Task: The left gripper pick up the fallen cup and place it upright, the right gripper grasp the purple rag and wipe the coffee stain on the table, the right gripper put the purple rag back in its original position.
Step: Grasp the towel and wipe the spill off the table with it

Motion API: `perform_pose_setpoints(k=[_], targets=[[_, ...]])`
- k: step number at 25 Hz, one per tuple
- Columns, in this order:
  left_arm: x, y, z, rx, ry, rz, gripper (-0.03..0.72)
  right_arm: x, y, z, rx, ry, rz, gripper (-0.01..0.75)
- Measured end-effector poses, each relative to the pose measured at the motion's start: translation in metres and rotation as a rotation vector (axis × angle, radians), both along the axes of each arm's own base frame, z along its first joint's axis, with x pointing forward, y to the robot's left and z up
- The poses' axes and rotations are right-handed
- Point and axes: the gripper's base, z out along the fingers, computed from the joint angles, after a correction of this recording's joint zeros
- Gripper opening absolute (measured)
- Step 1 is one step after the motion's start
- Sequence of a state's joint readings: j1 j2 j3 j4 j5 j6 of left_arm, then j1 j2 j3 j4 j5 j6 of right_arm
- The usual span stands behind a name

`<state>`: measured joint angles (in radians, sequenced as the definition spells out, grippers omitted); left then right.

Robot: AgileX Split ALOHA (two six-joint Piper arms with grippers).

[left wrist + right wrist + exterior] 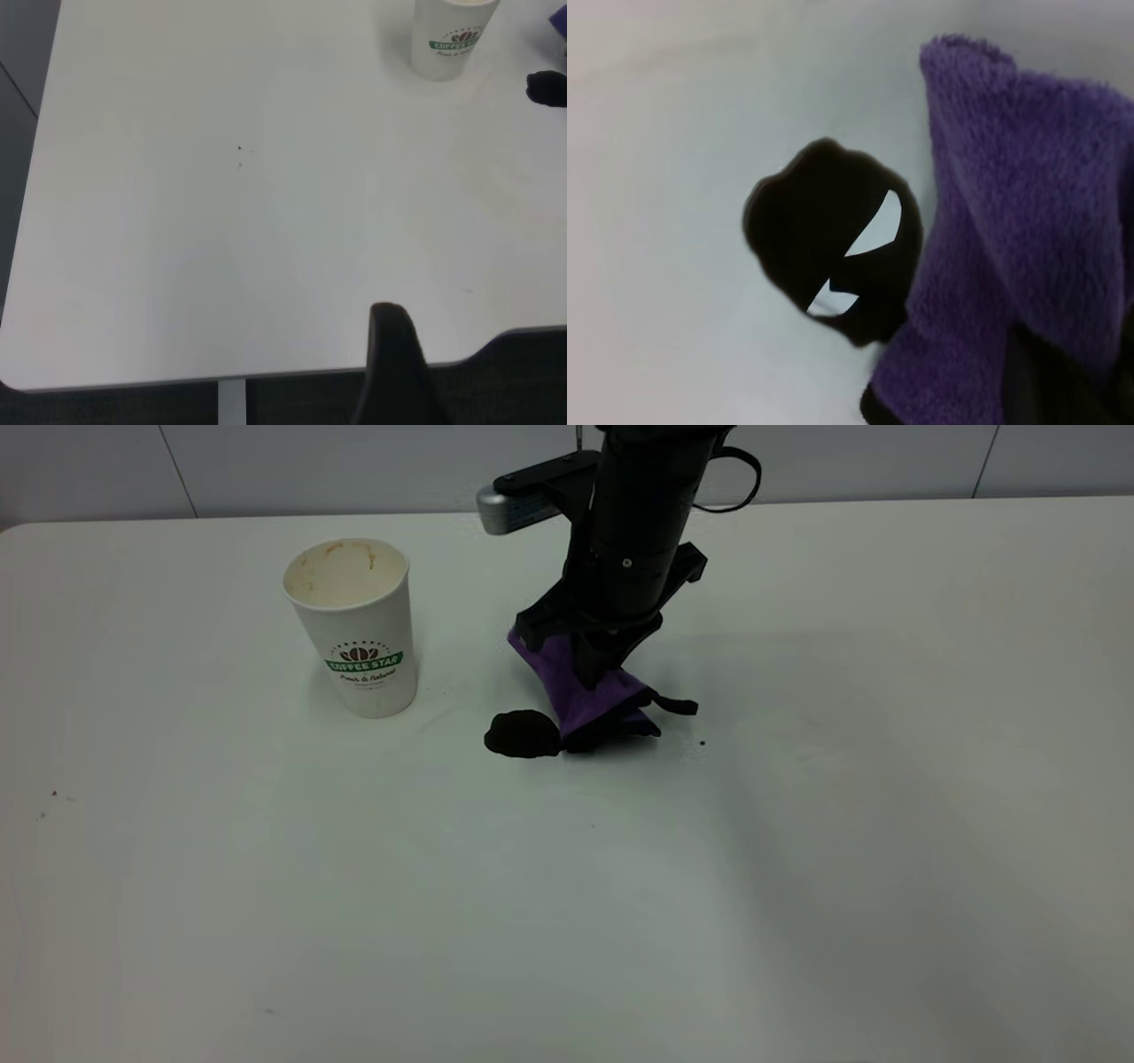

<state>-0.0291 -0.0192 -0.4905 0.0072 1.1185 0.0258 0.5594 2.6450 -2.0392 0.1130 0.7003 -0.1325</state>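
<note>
The right claw [595,677] pinches the purple rag [580,691], whose lower edge touches the coffee stain [522,734] on the desk [797,868]. The cup [354,629] stands upright, left of the stain. Left claw: one finger [396,363] shows; I cannot tell its state

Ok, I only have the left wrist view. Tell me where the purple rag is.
Observer: The right gripper holds the purple rag, whose lower edge is down on the table beside the coffee stain.
Operator: Report whether the rag touches the stain.
Observer: In the right wrist view the rag's edge meets the stain's rim; most of the stain lies uncovered.
Operator: Check the cup's inside.
Observer: The cup stands upright, with tan smears on its cream inner wall.
</note>
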Motion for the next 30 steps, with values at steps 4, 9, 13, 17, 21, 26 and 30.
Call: perform_pose_setpoints(k=[4, 9, 13, 17, 21, 26, 30], targets=[[0.0, 0.0, 0.0, 0.0, 0.0, 0.0, 0.501, 0.0, 0.003, -0.013, 0.03, 0.044, -0.034, 0.067], [0.0, 0.0, 0.0, 0.0, 0.0, 0.0, 0.501, -0.003, 0.012, -0.012, 0.132, 0.1, -0.048, 0.067], [0.0, 0.0, 0.0, 0.0, 0.0, 0.0, 0.501, -0.005, 0.017, -0.013, 0.189, 0.119, -0.057, 0.067], [0.0, 0.0, 0.0, 0.0, 0.0, 0.0, 0.501, -0.006, 0.018, -0.025, 0.213, 0.139, -0.082, 0.067], [0.0, 0.0, 0.0, 0.0, 0.0, 0.0, 0.501, -0.007, 0.019, -0.037, 0.229, 0.136, -0.105, 0.067], [0.0, 0.0, 0.0, -0.001, 0.0, 0.001, 0.501, -0.005, 0.024, -0.044, 0.277, 0.11, -0.149, 0.067], [0.0, 0.0, 0.0, -0.002, 0.0, 0.002, 0.501, -0.002, 0.026, -0.044, 0.308, 0.08, -0.181, 0.069]])
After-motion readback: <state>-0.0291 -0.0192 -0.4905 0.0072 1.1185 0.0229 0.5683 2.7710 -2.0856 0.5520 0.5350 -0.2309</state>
